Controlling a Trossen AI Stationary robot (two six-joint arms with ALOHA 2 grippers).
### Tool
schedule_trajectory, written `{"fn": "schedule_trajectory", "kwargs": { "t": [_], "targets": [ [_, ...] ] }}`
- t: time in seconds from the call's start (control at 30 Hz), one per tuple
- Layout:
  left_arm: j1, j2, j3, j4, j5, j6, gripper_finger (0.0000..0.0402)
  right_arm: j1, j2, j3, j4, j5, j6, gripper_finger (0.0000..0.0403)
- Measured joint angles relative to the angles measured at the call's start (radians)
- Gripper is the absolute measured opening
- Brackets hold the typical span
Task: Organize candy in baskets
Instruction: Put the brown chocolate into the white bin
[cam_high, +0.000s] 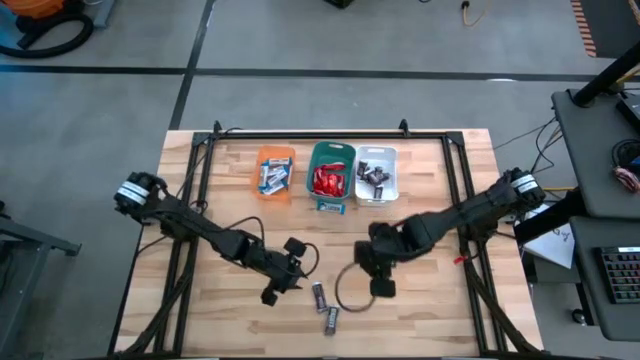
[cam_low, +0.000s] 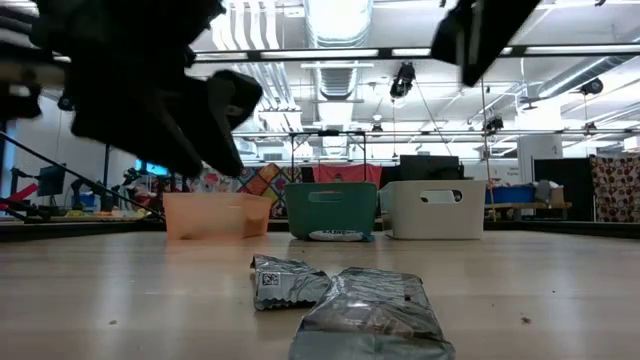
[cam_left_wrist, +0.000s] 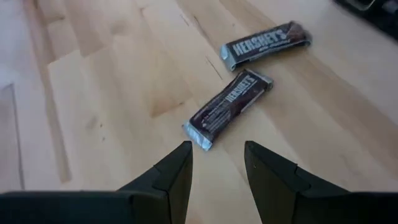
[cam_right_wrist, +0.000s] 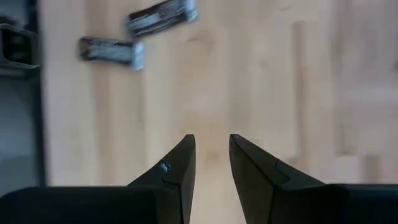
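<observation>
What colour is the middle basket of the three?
Teal green; the middle basket shows best in the high view, holding red candy.

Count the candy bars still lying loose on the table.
3: a blue one in front of the teal basket, and two dark-wrapped bars near the front edge, one just ahead of the left claw, the other beside it, nearer the edge. None seems hidden.

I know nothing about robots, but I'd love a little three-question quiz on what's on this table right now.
1. True or false: two dark candy bars lie loose on the table.
2. Which basket holds red candy? A orange basket B teal basket C white basket
3. Fill in: the left tool hovers open just above a ___ candy bar.

Key: 1 true. 2 B. 3 dark. The right tool, also open and empty, moves over bare wood nearby.
</observation>
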Motion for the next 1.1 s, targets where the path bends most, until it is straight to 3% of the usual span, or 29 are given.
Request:
{"fn": "schedule_trajectory", "kwargs": {
  "t": [0.23,0.47,0.8,1.1],
  "targets": [
    [-0.002,0.090,0.050,0.000,-0.027,0.098,0.0130,0.118,0.000,-0.003,-0.001,-0.033,0.263,0.0096],
    [-0.018,0.156,0.103,0.003,-0.026,0.218,0.0136,0.224,0.001,-0.010,0.002,-0.023,0.451,0.0138],
    [-0.018,0.245,0.111,0.051,-0.094,0.332,0.0156,0.283,0.002,-0.019,0.004,0.045,0.561,0.0153],
    [-0.018,0.279,0.112,0.109,-0.097,0.382,0.0158,0.282,0.002,-0.033,0.007,0.064,0.559,0.0155]
  ]
}}
